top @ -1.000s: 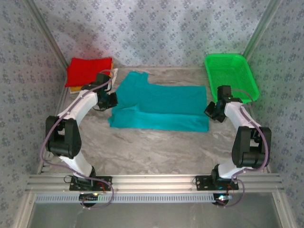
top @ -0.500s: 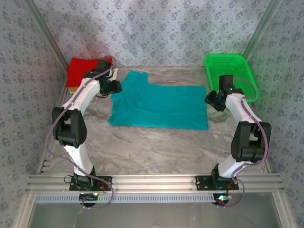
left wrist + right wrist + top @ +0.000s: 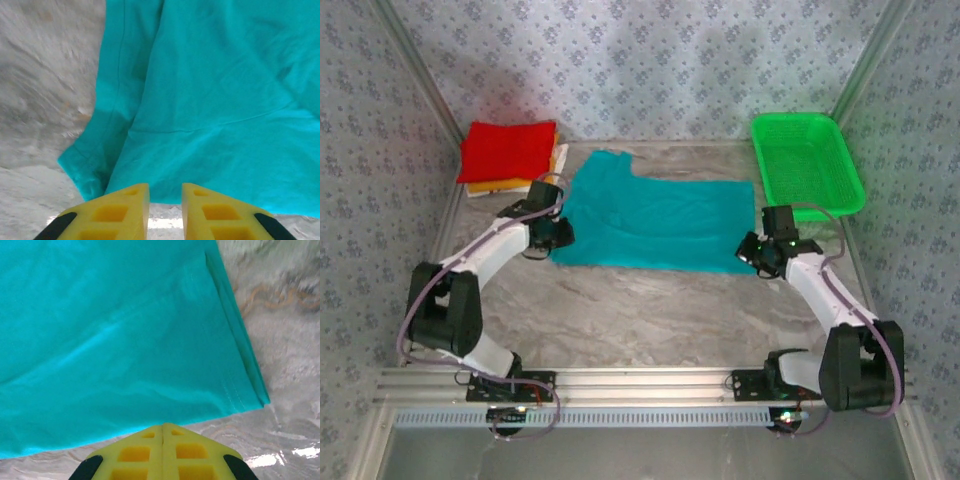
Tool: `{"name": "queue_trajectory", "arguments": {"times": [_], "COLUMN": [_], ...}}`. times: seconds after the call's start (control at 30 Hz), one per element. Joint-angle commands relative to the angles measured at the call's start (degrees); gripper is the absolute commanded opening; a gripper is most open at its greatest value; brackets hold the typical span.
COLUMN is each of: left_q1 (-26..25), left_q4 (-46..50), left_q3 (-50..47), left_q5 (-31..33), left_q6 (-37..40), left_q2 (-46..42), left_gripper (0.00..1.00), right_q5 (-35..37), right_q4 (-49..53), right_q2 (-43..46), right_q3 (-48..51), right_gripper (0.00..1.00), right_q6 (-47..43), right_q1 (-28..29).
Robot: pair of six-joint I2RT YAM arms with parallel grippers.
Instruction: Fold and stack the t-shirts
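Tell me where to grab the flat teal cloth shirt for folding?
Probably the two near corners of the teal cloth shirt, coming in low from the near side: it lies flat, so only its edges offer something to pinch.

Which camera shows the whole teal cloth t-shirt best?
The top external view: the teal cloth t-shirt lies whole. The left wrist view catches its near left corner, the right wrist view its near right corner.

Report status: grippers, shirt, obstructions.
Left gripper slightly open, empty, at teal t-shirt's left edge. Right gripper shut, empty, by its near-right corner. Nothing on the shirt.
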State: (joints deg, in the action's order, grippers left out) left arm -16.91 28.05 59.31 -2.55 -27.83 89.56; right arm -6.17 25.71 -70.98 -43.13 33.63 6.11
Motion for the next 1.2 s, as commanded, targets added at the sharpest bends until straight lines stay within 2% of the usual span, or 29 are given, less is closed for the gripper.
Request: {"name": "queue_trajectory", "arguments": {"times": [0.0,0.17,0.37,0.5,0.77,0.93,1.03,1.17], "left_q1": [-0.4,-0.1,0.7,0.9,0.6,0.6,-0.3,-1.7], "left_q4": [-6.0,-6.8,-6.4,-6.3,0.1,4.8,5.8,4.2], "left_q3": [-1.1,-2.2,-8.1,-14.9,-22.4,-14.9,-6.2,3.9], "left_q5": [-2.3,-2.2,-0.7,-1.9,-2.8,-1.0,-1.8,-1.0], "left_q6": [-1.4,-3.9,-8.5,-11.2,-12.9,-10.2,-7.6,-4.4], "left_q2": [2.7,7.7,8.0,4.3,-6.4,-10.3,-8.6,-3.6], "left_gripper": [0.21,0.23,0.23,0.24,0.26,0.29,0.31,0.36], "right_q5": [0.6,-2.2,-1.8,-4.0,-4.1,-2.4,-2.6,-1.5], "right_q4": [-4.0,-6.4,-5.9,-4.7,3.4,4.1,3.6,2.2], "right_q2": [-3.4,-10.8,-13.6,-11.1,2.7,6.9,4.1,-3.0], "right_q3": [0.9,0.4,2.5,7.2,13.8,10.1,3.0,-5.3], "right_gripper": [0.00,0.00,0.00,0.00,0.00,0.00,0.00,0.00], "right_q6": [0.1,-1.7,0.1,1.8,5.9,7.1,3.8,-2.2], "right_q1": [0.6,0.6,-0.2,-1.5,-1.4,-1.1,0.8,6.3]}}
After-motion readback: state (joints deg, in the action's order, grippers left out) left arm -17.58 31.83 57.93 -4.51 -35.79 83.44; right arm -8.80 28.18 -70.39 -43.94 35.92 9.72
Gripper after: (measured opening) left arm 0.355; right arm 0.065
